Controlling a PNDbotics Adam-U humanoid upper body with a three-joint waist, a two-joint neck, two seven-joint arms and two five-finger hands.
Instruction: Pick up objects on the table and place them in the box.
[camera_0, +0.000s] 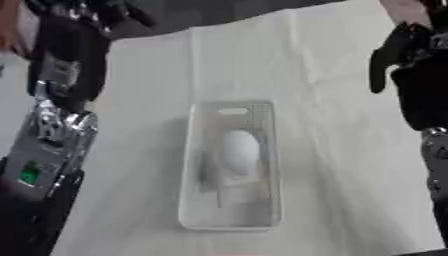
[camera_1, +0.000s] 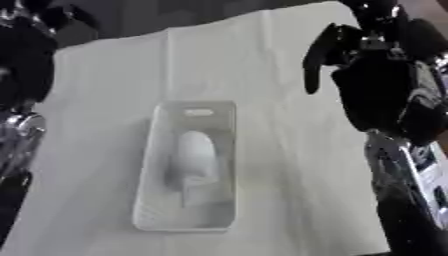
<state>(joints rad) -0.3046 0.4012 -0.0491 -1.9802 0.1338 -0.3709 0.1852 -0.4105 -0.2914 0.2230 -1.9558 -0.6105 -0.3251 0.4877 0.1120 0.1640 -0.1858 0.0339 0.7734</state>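
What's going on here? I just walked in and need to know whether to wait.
A humanoid robot is clearing a white-covered table into a white box at its centre. A white oval object already lies inside the box. Neither hand holds anything now: the right hand hangs above the table's far right, and the left hand is raised at the far left, its fingers hard to make out.

A white cloth (camera_0: 332, 165) covers the table, creased in soft folds. On the cloth stands a white box (camera_0: 197, 200), long and narrow, its short ends pointing toward and away from the robot. The cloth spreads out on every side of the box, ending at a dark edge beyond the box's far end.
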